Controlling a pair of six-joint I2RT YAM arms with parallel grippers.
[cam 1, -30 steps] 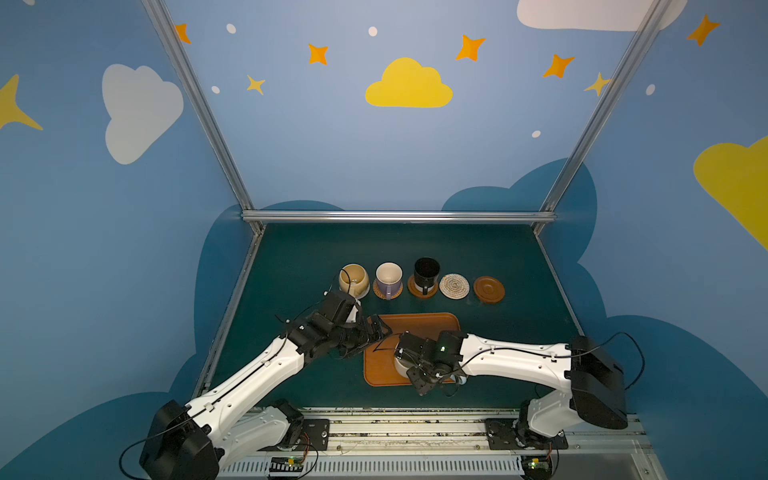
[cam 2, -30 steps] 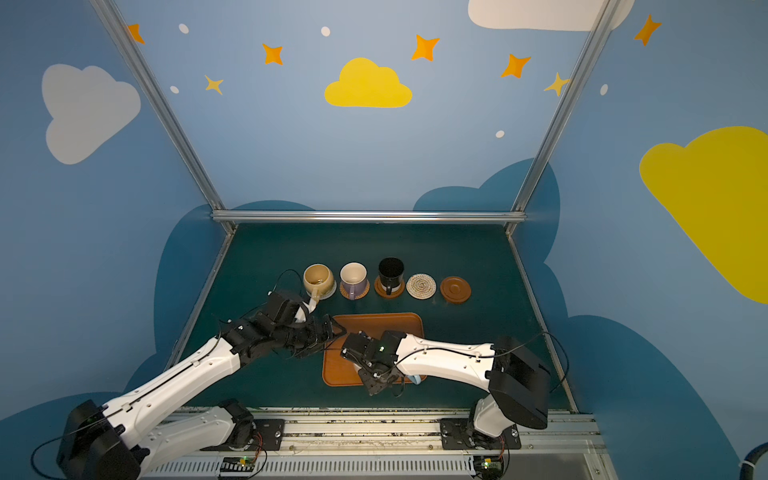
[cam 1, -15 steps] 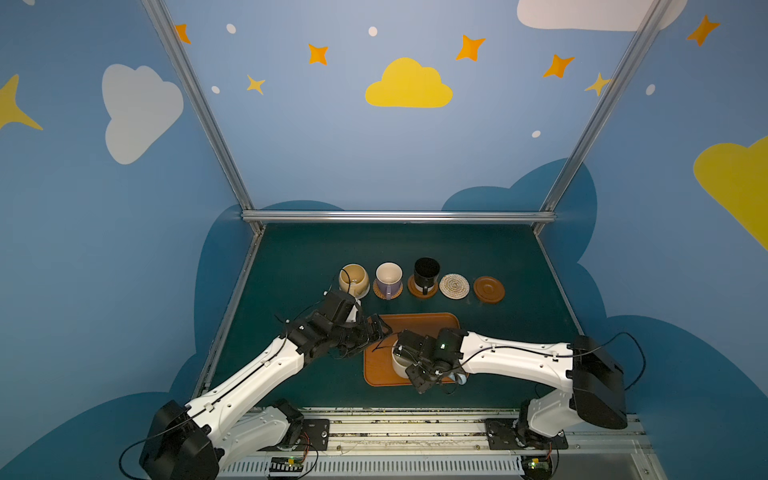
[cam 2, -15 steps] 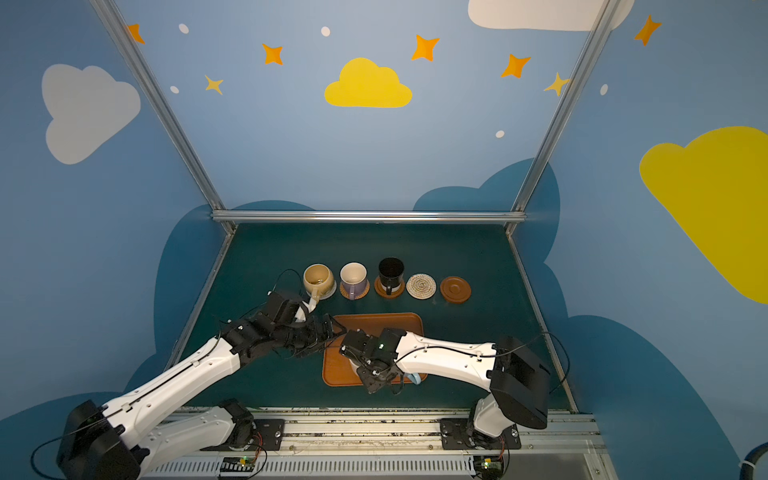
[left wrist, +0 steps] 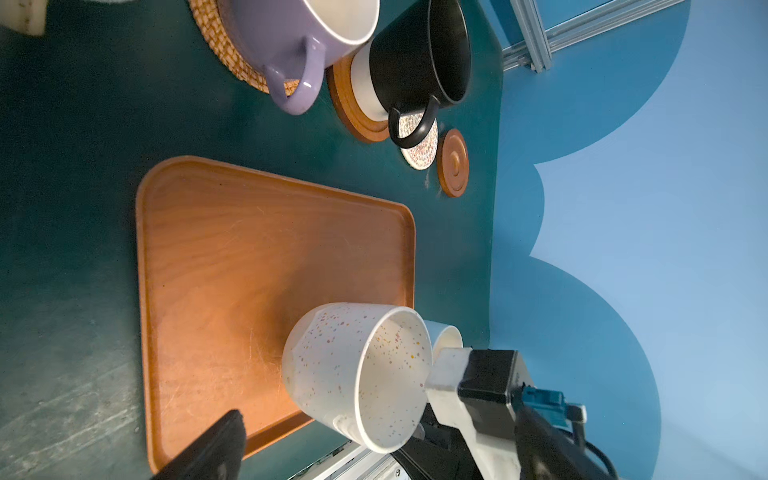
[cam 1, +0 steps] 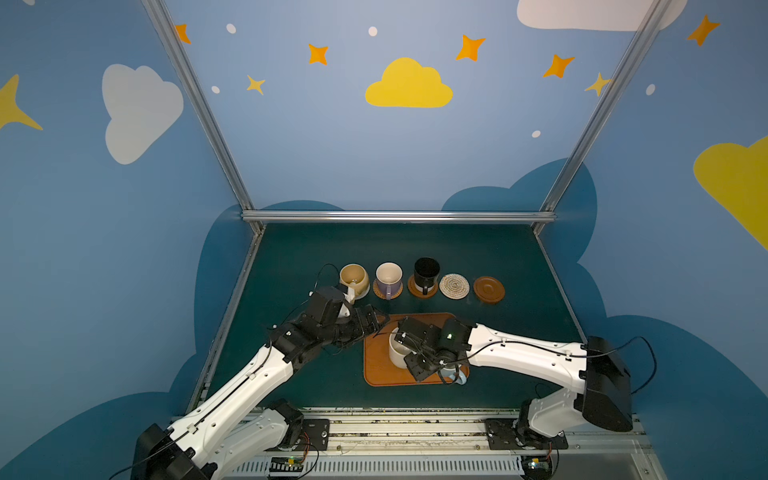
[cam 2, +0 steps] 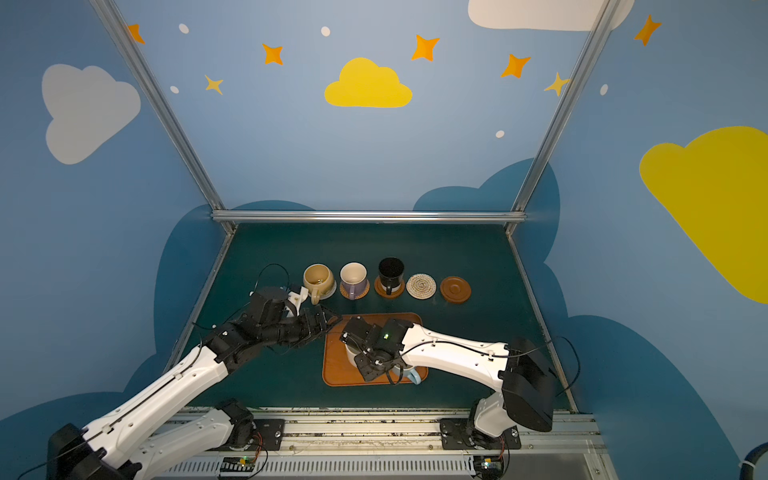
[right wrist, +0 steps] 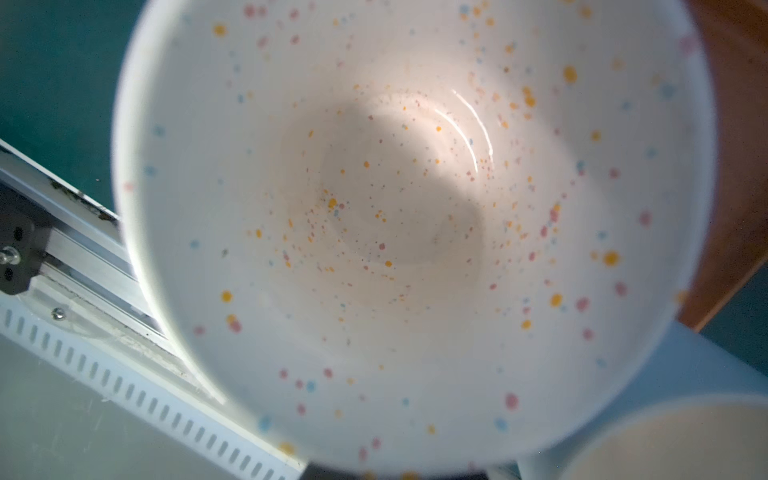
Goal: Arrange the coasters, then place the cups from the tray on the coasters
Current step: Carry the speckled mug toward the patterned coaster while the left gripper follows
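Right hand (cam 1: 409, 351) pinching speckled cream cup (left wrist: 332, 357) rim at tray (left wrist: 216, 249); left hand (cam 1: 376, 323) spread wide beside tray.

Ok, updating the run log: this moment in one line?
right hand: shut on speckled cup over tray | left hand: open | cups placed: three | bare coasters: two

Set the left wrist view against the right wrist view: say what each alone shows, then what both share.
Left wrist only: the lavender cup, the black cup, the bare woven coaster and brown coaster, and the right tool shut on the speckled cup's rim. Right wrist only: a look straight down to the speckled cup's floor. Both: the speckled cup, the tray and the blue cup beside it.
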